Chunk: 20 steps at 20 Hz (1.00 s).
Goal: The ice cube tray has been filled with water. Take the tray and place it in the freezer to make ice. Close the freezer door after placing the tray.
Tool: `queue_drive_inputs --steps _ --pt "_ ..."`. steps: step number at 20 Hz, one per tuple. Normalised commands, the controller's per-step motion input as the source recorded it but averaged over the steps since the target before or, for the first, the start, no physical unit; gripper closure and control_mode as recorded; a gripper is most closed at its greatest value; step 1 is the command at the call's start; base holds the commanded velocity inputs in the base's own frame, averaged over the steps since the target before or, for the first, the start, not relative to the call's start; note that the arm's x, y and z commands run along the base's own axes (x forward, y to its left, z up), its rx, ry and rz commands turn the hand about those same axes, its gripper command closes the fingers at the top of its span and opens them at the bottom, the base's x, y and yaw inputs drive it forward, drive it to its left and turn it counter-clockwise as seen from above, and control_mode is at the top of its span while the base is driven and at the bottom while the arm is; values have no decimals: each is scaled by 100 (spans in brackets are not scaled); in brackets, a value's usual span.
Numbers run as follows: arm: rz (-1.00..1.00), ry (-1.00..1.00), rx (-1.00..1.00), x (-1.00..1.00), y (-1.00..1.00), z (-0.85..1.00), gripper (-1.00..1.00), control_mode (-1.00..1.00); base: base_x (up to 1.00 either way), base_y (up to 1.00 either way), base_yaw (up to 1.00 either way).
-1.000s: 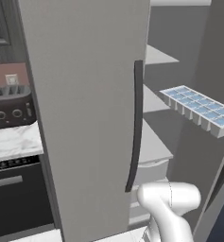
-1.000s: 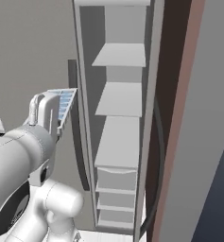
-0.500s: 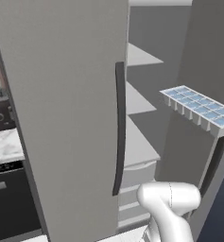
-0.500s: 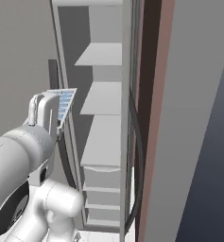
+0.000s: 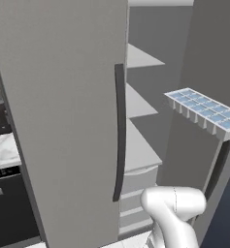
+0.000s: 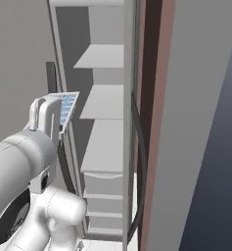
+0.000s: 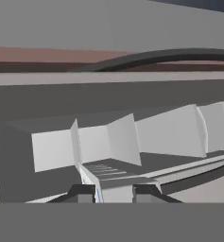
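Pale-grey, blue-celled ice cube tray [image 5: 204, 113], apparently clamped at one end by the narrowly parted gripper [image 7: 114, 191], points lengthwise toward the grey-shelved freezer [image 5: 140, 104].

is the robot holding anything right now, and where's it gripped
Yes: the ice cube tray, carried level in front of the open freezer. The jaws pinch it at one short end.
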Motion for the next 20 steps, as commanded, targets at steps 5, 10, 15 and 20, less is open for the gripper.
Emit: queue_drive_inputs --steps 5,10,15,20 --pt "0 0 0 0 0 0 100 100 55 -2 0" --pt "0 0 0 0 0 0 100 100 65 -10 -2" --pt "0 0 0 0 0 0 100 100 86 0 -5" --pt "0 0 0 0 0 0 100 100 49 0 -7"
